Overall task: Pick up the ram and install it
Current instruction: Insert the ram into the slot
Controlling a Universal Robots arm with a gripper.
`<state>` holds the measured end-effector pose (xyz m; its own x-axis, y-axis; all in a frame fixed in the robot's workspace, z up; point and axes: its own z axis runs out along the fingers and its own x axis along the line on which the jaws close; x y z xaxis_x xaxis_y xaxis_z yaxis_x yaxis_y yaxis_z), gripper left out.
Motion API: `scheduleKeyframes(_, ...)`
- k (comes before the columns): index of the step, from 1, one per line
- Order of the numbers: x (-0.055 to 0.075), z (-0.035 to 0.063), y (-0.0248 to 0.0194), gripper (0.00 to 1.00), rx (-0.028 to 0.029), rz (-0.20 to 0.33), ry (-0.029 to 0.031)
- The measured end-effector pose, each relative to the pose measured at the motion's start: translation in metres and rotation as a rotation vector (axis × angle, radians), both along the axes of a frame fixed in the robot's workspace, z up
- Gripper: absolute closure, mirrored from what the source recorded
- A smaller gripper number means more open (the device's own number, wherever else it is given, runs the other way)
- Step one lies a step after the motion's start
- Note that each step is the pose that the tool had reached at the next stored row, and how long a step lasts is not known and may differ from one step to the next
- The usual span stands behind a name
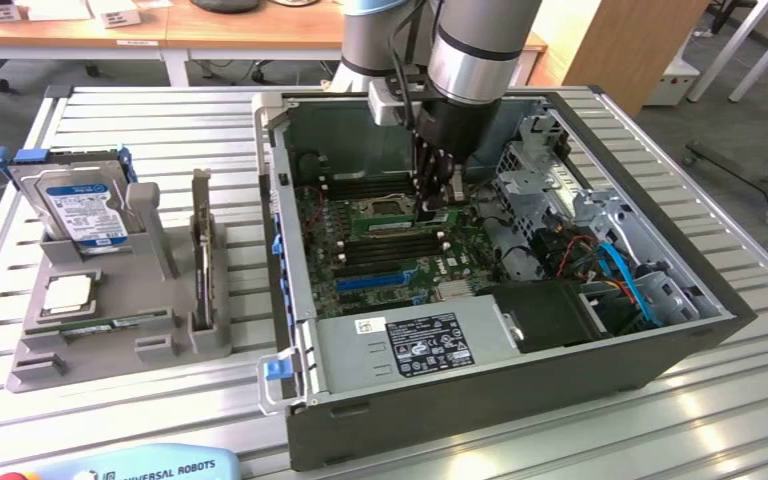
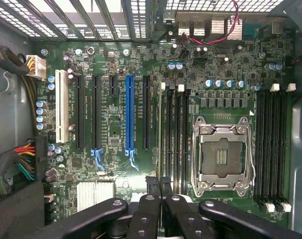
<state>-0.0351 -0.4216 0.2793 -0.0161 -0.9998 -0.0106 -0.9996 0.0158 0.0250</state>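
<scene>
My gripper [image 1: 431,211] reaches down into the open computer case [image 1: 491,400], over the motherboard. Its jaws are shut on the ram [image 1: 387,224], a thin green stick with a pale label lying level just above the black memory slots [image 1: 391,243]. In the wrist view the gripper [image 2: 159,188] shows its two dark fingertips [image 2: 152,185] pressed together. The ram [image 2: 162,134] appears edge-on as a narrow strip running away from them, in line with the bank of slots [image 2: 178,134] beside the empty processor socket [image 2: 222,157].
A grey tray [image 1: 37,370] on the exterior view's left holds a hard drive [image 1: 84,205], a silver processor chip [image 1: 67,292] and a dark expansion card [image 1: 201,250]. The power supply [image 1: 411,340], cables [image 1: 618,275] and drive cage [image 1: 558,170] crowd the case.
</scene>
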Motion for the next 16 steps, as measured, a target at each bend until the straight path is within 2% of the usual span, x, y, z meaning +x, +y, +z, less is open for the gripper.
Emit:
scheduleKeyframes(8,0.0001,-0.0010,0.0035,0.89,-0.0002,0.000,0.0001)
scheduleKeyframes(16,0.0000,-0.0024,0.0036,0.89,-0.0002,0.000,0.0001)
